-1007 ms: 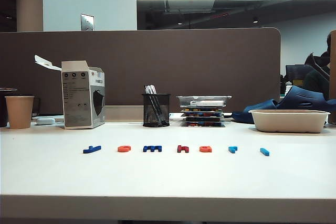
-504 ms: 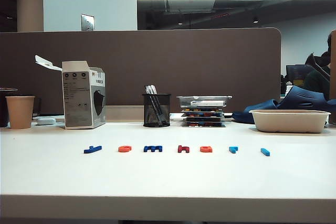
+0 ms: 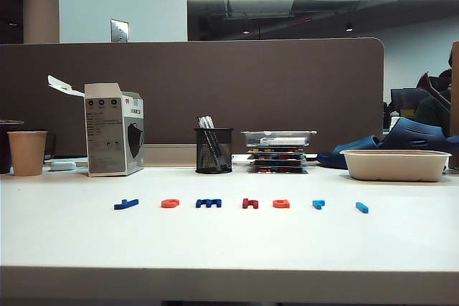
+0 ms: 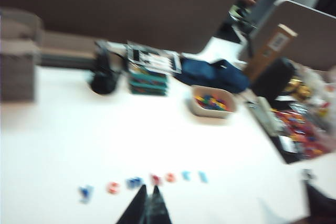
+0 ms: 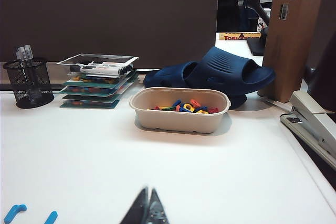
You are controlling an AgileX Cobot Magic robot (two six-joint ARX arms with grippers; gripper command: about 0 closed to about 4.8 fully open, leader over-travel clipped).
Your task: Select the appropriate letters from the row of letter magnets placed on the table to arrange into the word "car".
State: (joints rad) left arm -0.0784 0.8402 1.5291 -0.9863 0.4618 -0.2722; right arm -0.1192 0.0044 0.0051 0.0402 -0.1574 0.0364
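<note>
Letters: seven magnets (image 3: 244, 203) lined up in front of the pen cup (image 3: 213, 150), easy picking.
Left gripper (image 4: 148, 209): pinched closed, empty, above the row.
Right gripper (image 5: 146, 209): closed, empty, near the bowl (image 5: 180, 109).

The bench (image 3: 229, 249) looks smooth, faintly glossy white; the letter magnets (image 3: 208, 203) shiny plastic; the pen cup (image 3: 213, 150) black wire mesh.

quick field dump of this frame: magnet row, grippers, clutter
letter row: seven small plastic letter magnets in one line on the white table, left to right: dark blue, orange-red, dark blue, dark red, orange-red, light blue, light blue
left gripper: fingers shut, empty, above the row
right gripper: fingers shut, empty, near the beige tray of coloured pieces
clutter: paper cup, black mesh pen holder
</note>
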